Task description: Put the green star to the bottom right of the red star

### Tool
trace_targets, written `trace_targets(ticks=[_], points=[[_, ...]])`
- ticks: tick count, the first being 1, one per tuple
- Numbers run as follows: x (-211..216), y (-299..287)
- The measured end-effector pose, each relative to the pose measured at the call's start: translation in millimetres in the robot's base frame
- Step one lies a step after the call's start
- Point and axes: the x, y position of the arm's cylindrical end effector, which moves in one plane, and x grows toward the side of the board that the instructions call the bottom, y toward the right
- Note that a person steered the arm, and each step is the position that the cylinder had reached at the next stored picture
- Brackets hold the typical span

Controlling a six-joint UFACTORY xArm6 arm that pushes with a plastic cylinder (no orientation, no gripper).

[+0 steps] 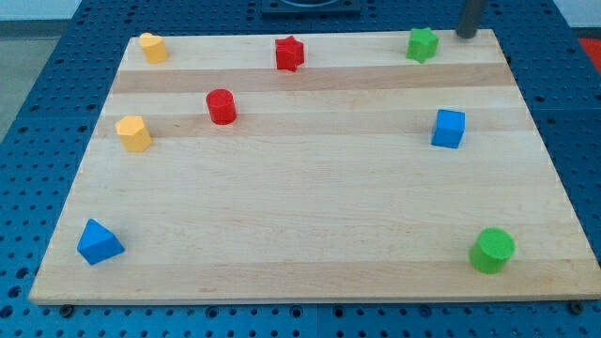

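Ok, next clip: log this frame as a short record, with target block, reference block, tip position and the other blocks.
target: green star, near the view's top right
reference: red star, top centre, left of the target
tip: my tip, right of the green star, apart from it
other blocks: red cylinder; two yellow blocks; blue cube; blue triangle; green cylinder
task state: not yet done

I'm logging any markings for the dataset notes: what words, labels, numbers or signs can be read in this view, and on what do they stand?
None: no readable text shows anywhere in this view.
The wooden board is bare wood grain.
The blocks, such as the green star and the red star, have plain faces.
My tip is an unmarked dark rod.
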Motion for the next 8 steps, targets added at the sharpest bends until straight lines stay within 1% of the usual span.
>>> trace_targets(ticks=[1, 2, 3, 4, 5, 6, 7, 8], points=[[41.5, -73.0], [96.3, -140.9], [126.7, -173.5], [131.1, -133.0], [123.9, -83.3], [104.6, -79.3], [75.4, -79.3], [65.3, -100.7]])
